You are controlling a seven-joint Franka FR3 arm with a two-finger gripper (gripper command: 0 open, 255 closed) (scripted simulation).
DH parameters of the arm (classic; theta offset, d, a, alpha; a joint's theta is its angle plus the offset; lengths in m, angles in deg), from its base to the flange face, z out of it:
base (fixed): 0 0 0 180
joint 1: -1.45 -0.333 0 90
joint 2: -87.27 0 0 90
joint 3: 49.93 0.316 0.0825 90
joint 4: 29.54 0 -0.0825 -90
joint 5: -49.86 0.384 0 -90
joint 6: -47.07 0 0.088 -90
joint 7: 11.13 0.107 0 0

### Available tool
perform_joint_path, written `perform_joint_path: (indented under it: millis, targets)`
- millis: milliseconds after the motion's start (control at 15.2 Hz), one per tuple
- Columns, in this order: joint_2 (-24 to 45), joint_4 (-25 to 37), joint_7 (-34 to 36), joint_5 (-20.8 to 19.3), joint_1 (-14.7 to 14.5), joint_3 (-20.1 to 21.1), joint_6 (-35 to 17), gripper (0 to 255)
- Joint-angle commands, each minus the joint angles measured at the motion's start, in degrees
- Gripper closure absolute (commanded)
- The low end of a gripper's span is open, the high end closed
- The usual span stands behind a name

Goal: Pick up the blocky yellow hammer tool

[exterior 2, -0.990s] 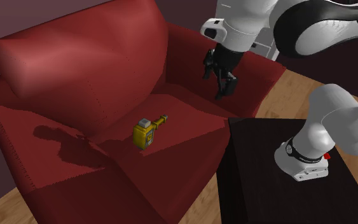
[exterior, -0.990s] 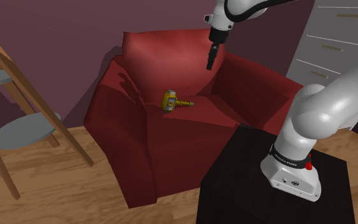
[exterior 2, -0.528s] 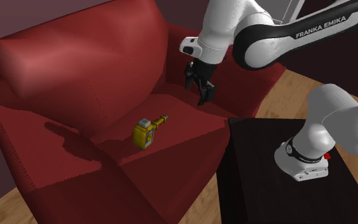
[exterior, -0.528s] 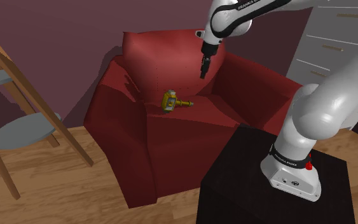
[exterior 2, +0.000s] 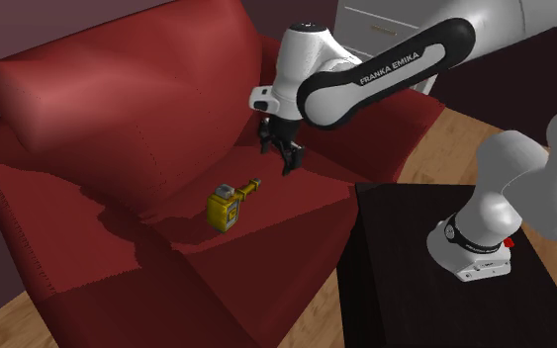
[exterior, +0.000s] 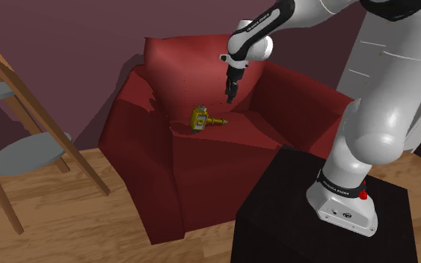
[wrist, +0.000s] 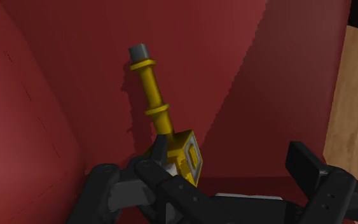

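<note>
Yellow hammer (exterior: 201, 119): lies on the seat of the red armchair (exterior: 137, 134), handle toward 3 o'clock in the shoulder view.
Black gripper (exterior: 229, 96): hovers at 2 o'clock from the hammer, apart from it.
Fingers (wrist: 306, 167): spread, clasping nothing.

The white arm (exterior: 373, 112) rises from its base, arches high and stretches toward the shoulder view's left, where the wrist (exterior: 247, 46) bends downward. The black hand (exterior: 229, 96) hangs from it, pointing down with a slight tilt. Its two fingers (wrist: 304, 164) stand well apart.
</note>
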Motion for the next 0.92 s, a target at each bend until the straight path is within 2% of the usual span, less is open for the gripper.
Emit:
perform_joint_path:
  millis: [0,396,792,858]
  targets:
    - [5.3,3.0,-6.3,4.9,-0.3,-0.5,-0.8,0]
    - [20.6,13.7,-21.6,16.7,3.3,2.6,-0.4,0]
    - [34.6,26.8,-31.1,22.3,8.2,7.6,1.8,0]
    - [35.1,26.8,-31.4,22.6,8.3,7.9,1.3,0]
